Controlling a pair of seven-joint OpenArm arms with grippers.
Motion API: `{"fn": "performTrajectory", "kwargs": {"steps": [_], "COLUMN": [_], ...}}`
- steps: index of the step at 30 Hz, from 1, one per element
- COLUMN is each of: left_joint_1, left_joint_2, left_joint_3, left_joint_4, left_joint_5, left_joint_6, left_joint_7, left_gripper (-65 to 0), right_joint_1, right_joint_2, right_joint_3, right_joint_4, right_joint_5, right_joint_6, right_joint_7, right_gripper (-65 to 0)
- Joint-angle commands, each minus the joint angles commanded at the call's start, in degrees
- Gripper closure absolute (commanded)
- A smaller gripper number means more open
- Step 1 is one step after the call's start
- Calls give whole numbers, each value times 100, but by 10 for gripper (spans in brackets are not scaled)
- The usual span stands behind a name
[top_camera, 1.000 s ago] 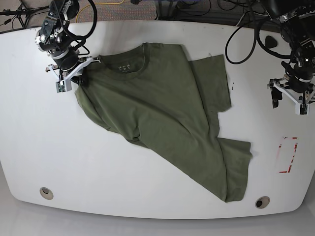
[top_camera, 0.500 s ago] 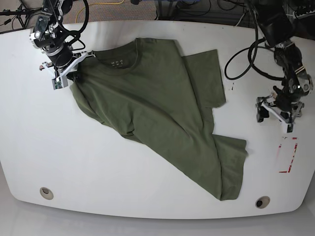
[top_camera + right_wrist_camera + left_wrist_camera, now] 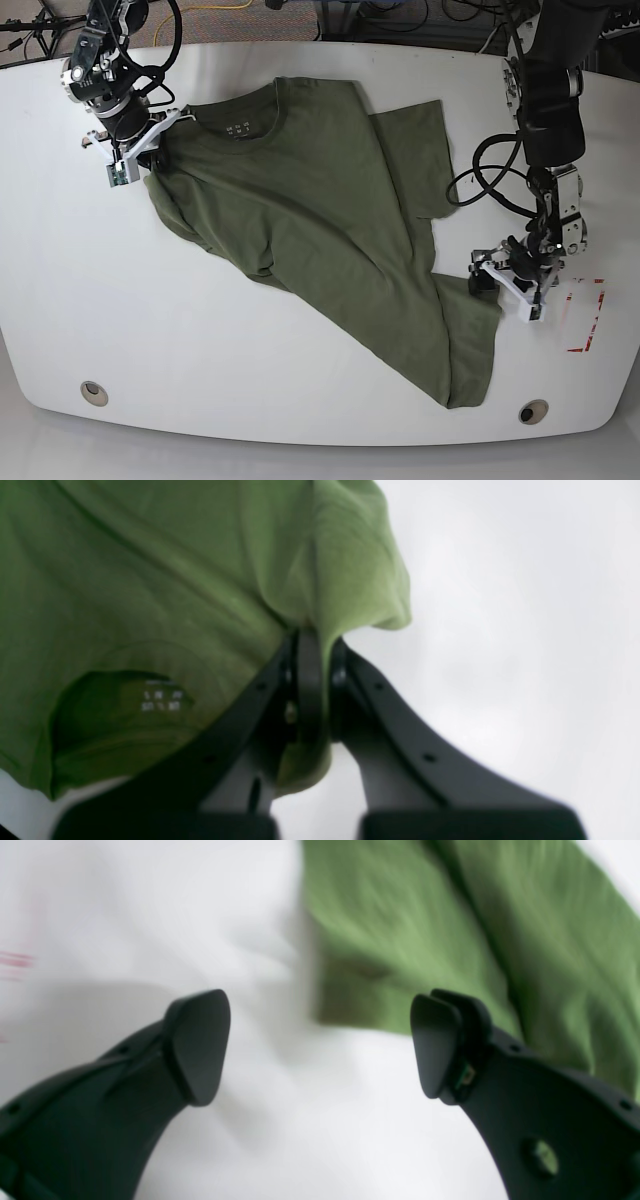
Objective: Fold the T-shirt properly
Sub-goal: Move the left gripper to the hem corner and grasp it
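The olive-green T-shirt (image 3: 320, 210) lies crumpled and slanted across the white table, collar at the back, hem trailing to the front right. My right gripper (image 3: 140, 150) is shut on the shirt's shoulder next to the collar; in the right wrist view the cloth (image 3: 210, 580) bunches over the closed fingers (image 3: 310, 680) and the pale collar print (image 3: 160, 700) shows. My left gripper (image 3: 508, 283) is open, low over the table just right of the hem corner. In the left wrist view the hem corner (image 3: 400, 940) lies just beyond the open gripper (image 3: 320, 1050), nearer its right finger.
A red outlined rectangle (image 3: 585, 315) is marked on the table at the right. Two round holes (image 3: 94, 392) (image 3: 533, 411) sit near the front edge. Cables (image 3: 480, 180) hang beside the arm at the right.
The left gripper has moved from the table's right edge down toward the shirt's hem corner. The right gripper, still holding the shoulder, pulled the shirt slightly leftward and back.
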Motion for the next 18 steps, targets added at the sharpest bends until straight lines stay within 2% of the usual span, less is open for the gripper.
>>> {"fn": "performTrajectory", "kwargs": {"steps": [4, 12, 14, 16, 17, 18], "left_joint_1": [-123, -316, -325, -325, -325, -334], "left_joint_2": [193, 264, 360, 378, 378, 369], "left_joint_3": [18, 26, 26, 26, 26, 26], "left_joint_4": [-396, -870, -897, -862, -853, -862], "left_joint_5": [18, 18, 18, 18, 18, 18], "left_joint_6": [0, 9, 18, 18, 18, 26], "left_joint_7": [-290, -466, -466, -466, -457, -440], "left_gripper": [-515, -494, -418, -303, -242, -140], "right_joint_1": [0, 0, 0, 0, 0, 0], "right_joint_2": [0, 0, 0, 0, 0, 0], "right_joint_3": [0, 0, 9, 18, 26, 26], "right_joint_4": [0, 9, 9, 0, 0, 0], "right_joint_5": [0, 0, 0, 0, 0, 0], "right_joint_6": [0, 0, 0, 0, 0, 0], "right_joint_7": [0, 0, 0, 0, 0, 9], "right_gripper": [0, 0, 0, 0, 0, 0]}}
